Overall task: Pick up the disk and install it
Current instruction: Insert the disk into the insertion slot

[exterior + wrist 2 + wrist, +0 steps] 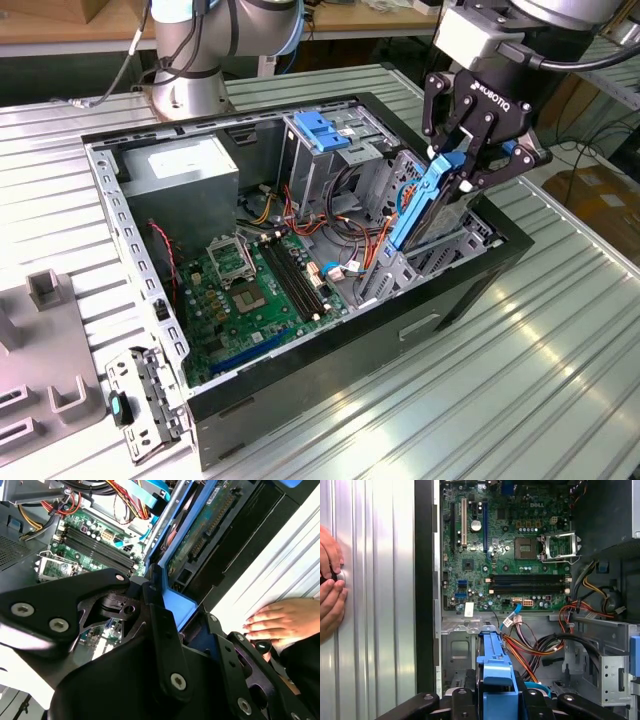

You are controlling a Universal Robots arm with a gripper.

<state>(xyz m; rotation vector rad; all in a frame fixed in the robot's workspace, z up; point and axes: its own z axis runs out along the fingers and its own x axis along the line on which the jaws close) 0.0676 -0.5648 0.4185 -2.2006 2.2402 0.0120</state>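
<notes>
ribbed metal table (560, 380) | open computer case (330, 370) | fingers (452, 135) pinching disk (425, 205), tilted, lower end in case

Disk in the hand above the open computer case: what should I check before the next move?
1. Grip: hand shut on the disk's blue frame: ok.
2. Seating: it stands tilted, sticking up from the case: not ok.
3. Path: cables out of the disk's way: cannot tell.
4. People away: a person's fingers rest on the table beside the case: not ok.
</notes>
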